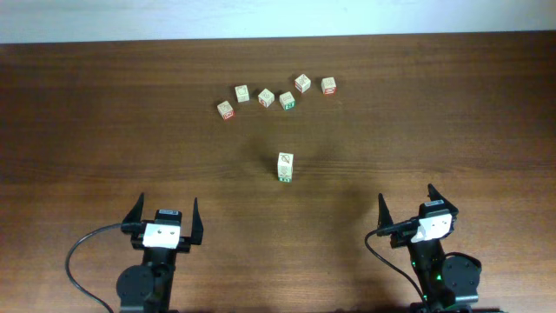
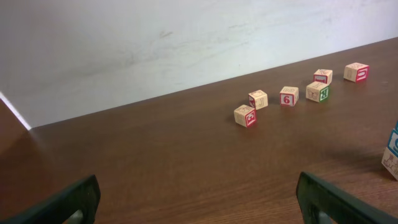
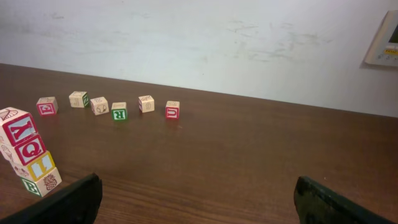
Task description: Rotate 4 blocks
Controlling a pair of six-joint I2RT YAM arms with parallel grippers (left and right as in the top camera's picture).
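Four blocks [image 1: 285, 167]: stacked in one column at mid-table [image 1: 104, 113], well apart from both arms. Six loose cubes [image 1: 266, 97]: curved row behind the column. Left gripper [image 1: 167, 204], right gripper [image 1: 406, 196]: near edge, fingers wide apart, holding nothing.

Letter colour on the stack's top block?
Red Y on the top pale wooden cube; clearest in the right wrist view.
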